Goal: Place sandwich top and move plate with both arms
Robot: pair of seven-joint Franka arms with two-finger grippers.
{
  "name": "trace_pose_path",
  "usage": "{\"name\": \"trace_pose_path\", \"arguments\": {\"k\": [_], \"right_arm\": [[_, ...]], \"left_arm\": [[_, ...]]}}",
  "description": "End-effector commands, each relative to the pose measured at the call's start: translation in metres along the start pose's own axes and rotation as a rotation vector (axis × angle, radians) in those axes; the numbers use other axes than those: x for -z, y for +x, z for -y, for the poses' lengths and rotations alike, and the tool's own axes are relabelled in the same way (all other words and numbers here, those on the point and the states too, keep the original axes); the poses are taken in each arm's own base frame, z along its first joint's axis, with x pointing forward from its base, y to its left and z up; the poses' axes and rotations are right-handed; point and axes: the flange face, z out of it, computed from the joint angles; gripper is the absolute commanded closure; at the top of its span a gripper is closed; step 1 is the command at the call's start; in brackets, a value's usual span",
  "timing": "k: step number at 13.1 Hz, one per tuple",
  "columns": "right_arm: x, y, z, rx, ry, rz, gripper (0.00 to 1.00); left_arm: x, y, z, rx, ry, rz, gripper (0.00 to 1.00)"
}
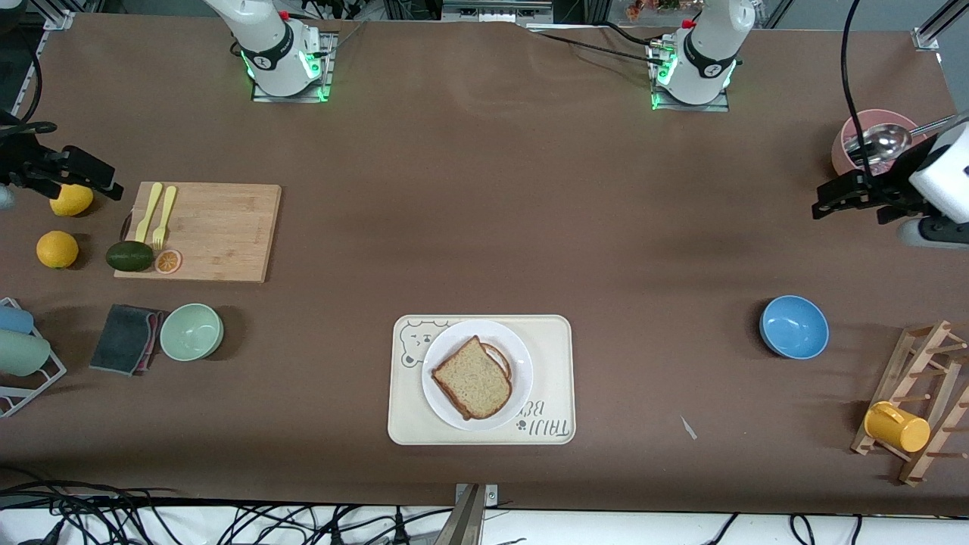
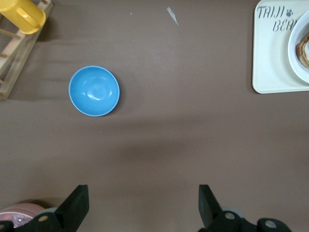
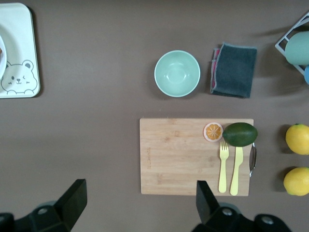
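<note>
Top (image 1: 472,378) already lay on sandwich on plate (image 1: 517,353), on tray (image 1: 553,333), mid-surface. Left claw (image 1: 840,195) and right claw (image 1: 89,178) hung wide open, empty, over opposite surface ends; neither arm clearly closer to plate.

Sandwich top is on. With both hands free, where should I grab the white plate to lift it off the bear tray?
Probably the plate rim, at two facing edges, one hand each. The sandwich top covers the centre, so only the rim band shows. Bring the left hand in from the blue bowl end and the right hand from the green bowl end; both are open.
</note>
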Motion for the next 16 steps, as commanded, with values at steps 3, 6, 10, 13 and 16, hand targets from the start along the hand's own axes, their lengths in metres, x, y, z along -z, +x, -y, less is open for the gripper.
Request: {"name": "trace_pose_path", "arguments": {"k": [3,6,10,13,16], "right_arm": [[0.004,0.005,-0.003,-0.013,-0.004,-0.022,0.0],[0.003,0.004,-0.004,-0.016,-0.004,-0.019,0.0],[0.003,0.004,-0.002,-0.015,0.001,-0.019,0.0],[0.003,0.005,-0.002,-0.015,0.001,-0.021,0.0],[0.002,0.006,-0.003,-0.01,-0.004,-0.022,0.0]], "left_arm": [[0.015,-0.005,0.016,0.002,0.033,-0.051,0.0],[0.016,-0.003,0.024,0.017,0.038,-0.069,0.0],[0.02,-0.01,0.028,0.029,0.023,-0.069,0.0],[0.021,-0.009,0.028,0.024,0.025,-0.074,0.0],[0.023,-0.01,0.03,0.003,0.029,-0.073,0.0]]}}
